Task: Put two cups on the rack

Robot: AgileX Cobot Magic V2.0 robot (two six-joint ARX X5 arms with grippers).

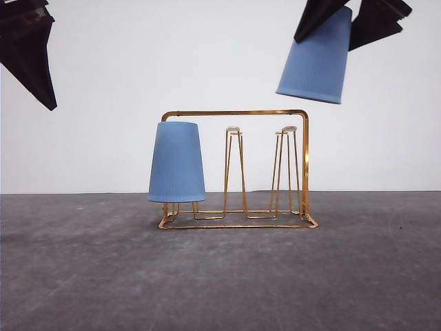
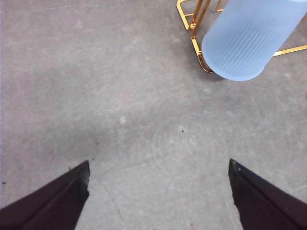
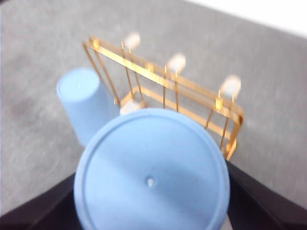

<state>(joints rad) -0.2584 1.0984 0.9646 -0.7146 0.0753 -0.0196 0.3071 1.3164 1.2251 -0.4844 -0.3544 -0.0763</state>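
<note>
A dark grey, faintly mottled table surface [image 1: 83,276] fills the lower half of the front view, with a plain white wall [image 1: 172,55] behind it; no brand, label or writing can be read on anything.

The gold wire rack [image 1: 303,165] — a rectangular arched frame on a flat wire base, with narrow upright white-tipped prong loops — stands on the table near the centre. The middle and right prong loops are bare.

The first light blue ribbed plastic cup [image 1: 177,163] sits upside down over the rack's left end, closed base uppermost and flared rim near the wire base. In the left wrist view the same cup [image 2: 247,40] leans over a corner of the rack [image 2: 194,40].

The second light blue ribbed cup [image 1: 315,58] hangs in the air above the rack's right end, tilted, mouth pointing down and to the left. The right gripper [image 1: 351,19] holds it, black fingers on either side of the upper end. In the right wrist view the cup's round closed base [image 3: 151,172] faces the camera between the two fingers, with the rack [image 3: 168,76] and the seated cup [image 3: 86,103] beyond.

The left gripper [image 2: 158,191] hovers over bare table, jaws spread wide and empty; in the front view it [image 1: 27,52] hangs at the upper left, well apart from the rack.
</note>
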